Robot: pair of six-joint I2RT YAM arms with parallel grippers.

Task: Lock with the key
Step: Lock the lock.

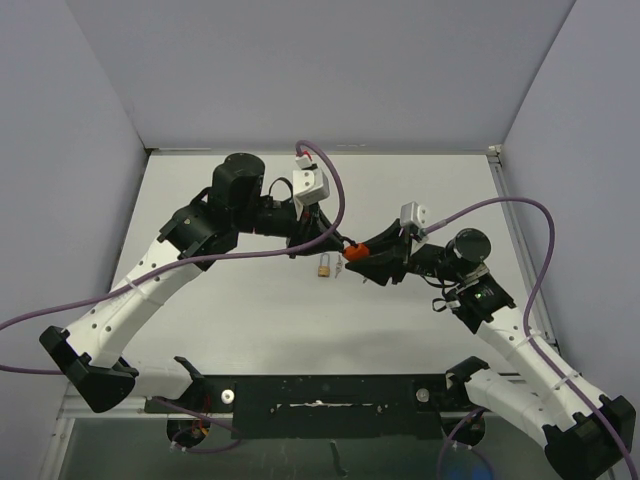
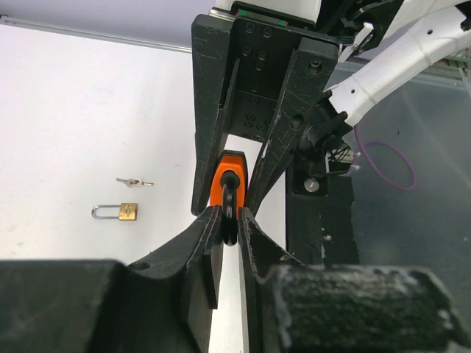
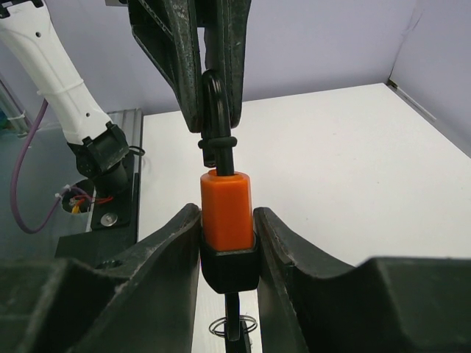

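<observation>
Orange block-bodied padlock point(image 3: 227, 198) grasped by right gripper point(image 3: 227, 220); left gripper point(image 2: 229, 217) clenched on its black metal shackle point(image 3: 221, 156). Best to seat shackle straight, both grips square.

Smooth, matt plastic on the block-shaped orange padlock body point(image 3: 226, 197); faintly glossy coating on its curved black shackle point(image 3: 212, 95). Scratched, dull black plastic on the left gripper point(image 2: 230, 215) fingers point(image 2: 193, 246) and the right gripper point(image 3: 226, 217) fingers point(image 3: 165, 243). Shiny brass-coloured metal on the small padlock point(image 2: 126, 212), bright silvery metal on the small keys point(image 2: 135, 182). Smooth, matt white tabletop point(image 2: 73, 110).
</observation>
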